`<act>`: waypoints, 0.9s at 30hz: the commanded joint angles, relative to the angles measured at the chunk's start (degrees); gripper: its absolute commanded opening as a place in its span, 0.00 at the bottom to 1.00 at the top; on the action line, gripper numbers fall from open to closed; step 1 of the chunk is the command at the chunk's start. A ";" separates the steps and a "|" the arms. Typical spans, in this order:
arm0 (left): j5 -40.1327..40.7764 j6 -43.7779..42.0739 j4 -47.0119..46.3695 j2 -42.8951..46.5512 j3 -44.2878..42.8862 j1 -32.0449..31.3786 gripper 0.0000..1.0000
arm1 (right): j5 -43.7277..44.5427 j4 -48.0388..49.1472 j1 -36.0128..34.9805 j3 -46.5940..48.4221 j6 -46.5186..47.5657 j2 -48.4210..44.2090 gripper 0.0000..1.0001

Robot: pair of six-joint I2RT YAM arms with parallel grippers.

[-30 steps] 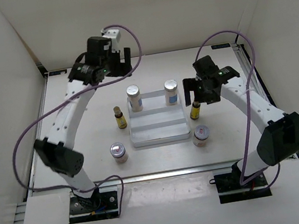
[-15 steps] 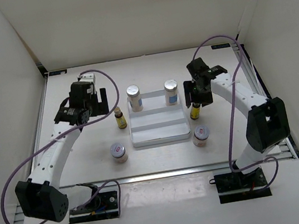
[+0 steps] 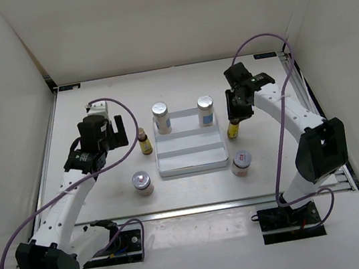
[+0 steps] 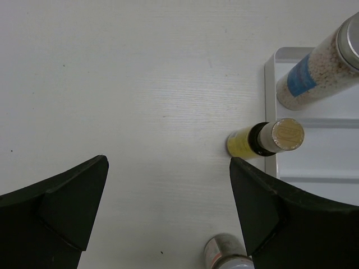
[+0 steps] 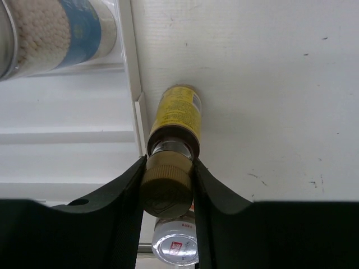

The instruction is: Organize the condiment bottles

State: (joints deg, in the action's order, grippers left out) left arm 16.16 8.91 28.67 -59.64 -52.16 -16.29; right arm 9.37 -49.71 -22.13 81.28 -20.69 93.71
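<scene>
REMOTE STATION: My right claw [image 5: 166,188] is clamped shut on the dark cap of a thin amber bottle with a yellow label [image 5: 175,120]. The bottle hangs just above the white bench [image 3: 93,100] beside the right rim of the flat white stepped tray [image 3: 193,161].

My left claw [image 4: 168,162] hangs with its jaws spread wide, holding nothing, over bare bench to the left of the tray. The second thin amber tan-capped bottle [image 4: 269,138] stands there just beside the tray's left rim.

One tall white silver-capped bottle [image 3: 161,118] stands on the tray's back step at the left, and a second white bottle [image 3: 206,111] stands on the same step at the right. A squat jar with a red-marked silver lid [image 3: 143,182] waits off the tray's front left corner, and a matching jar [image 3: 242,162] waits off its front right corner.

I judge the grip to be the weak point. The fingers pinch only the cap, high on a slender body, so the bottle may swing or slip out as I lift.

The bottle also sits very close to the tray's right rim. A low carry could catch its base on that rim and tip it, and a wide swing could knock the white bottle at the tray's back right.

On the tray's left side, if I come down off-centre, a finger could shove the other amber bottle over against the rim.
</scene>
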 commanded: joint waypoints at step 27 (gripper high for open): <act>2.46 0.50 -3.62 1.28 -0.13 -1.20 1.00 | 0.65 -2.23 -12.06 8.37 -0.76 -0.03 0.00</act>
State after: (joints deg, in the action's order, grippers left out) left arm 17.28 9.04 26.41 -59.79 -52.14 -17.37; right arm 8.86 -53.80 -34.26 89.67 -20.62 92.84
